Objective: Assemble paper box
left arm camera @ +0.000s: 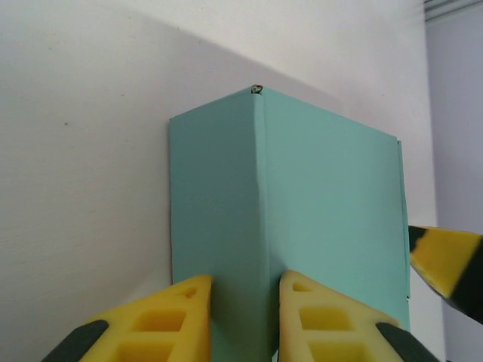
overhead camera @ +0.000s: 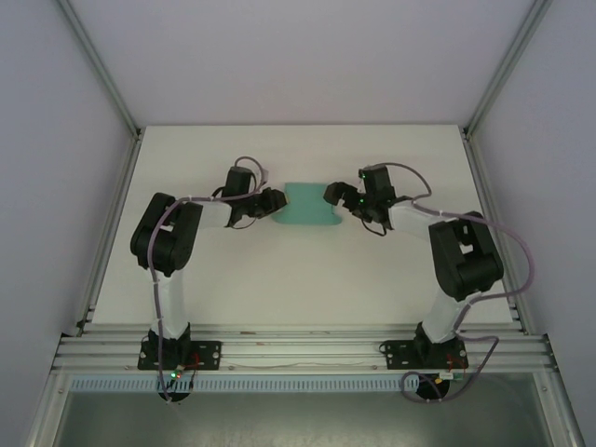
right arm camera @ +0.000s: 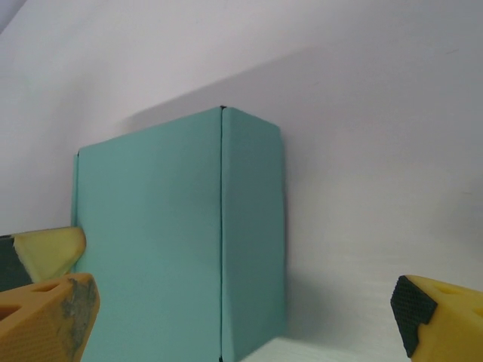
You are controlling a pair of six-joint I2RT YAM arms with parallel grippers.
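Observation:
The paper box [overhead camera: 312, 205] is a teal-green rectangular box, not yet fully closed, lying on the white table between the two arms. My left gripper [overhead camera: 273, 202] is at its left end. In the left wrist view the jaws stand narrow, with the box's edge [left arm camera: 241, 226] between the yellow fingers [left arm camera: 177, 324] and both pads against the card. My right gripper [overhead camera: 332, 194] is at the box's right end. Its yellow fingers [right arm camera: 49, 317] stand far apart and the box [right arm camera: 173, 241] lies between them, untouched.
The white table [overhead camera: 298, 279] lies inside white walls with aluminium rails at both sides and along the near edge. The right gripper's fingertip [left arm camera: 445, 264] shows past the box's far end. A left fingertip [right arm camera: 45, 250] shows beside the right one.

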